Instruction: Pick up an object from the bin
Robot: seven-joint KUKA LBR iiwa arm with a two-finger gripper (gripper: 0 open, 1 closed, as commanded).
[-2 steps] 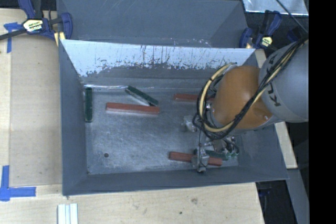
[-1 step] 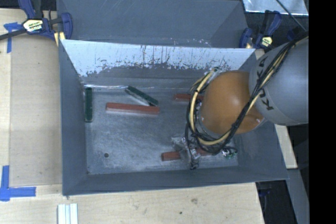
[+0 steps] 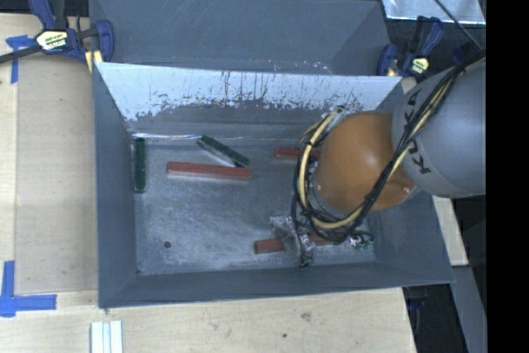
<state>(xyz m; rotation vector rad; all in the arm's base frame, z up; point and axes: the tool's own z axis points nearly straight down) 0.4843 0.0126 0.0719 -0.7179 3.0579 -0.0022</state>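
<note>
My gripper (image 3: 299, 247) is low at the bin's front right, just under the orange wrist cover. A small reddish-brown block (image 3: 267, 245) lies on the bin floor right at its left side, touching or nearly touching the tip. Another small reddish-brown piece (image 3: 287, 151) peeks out at the upper left edge of the cover.
A long reddish-brown bar (image 3: 208, 171) lies mid-bin. A dark green stick (image 3: 223, 150) lies slanted just above it. A dark green bar (image 3: 140, 164) lies upright along the left wall. The arm and cables cover the bin's right side.
</note>
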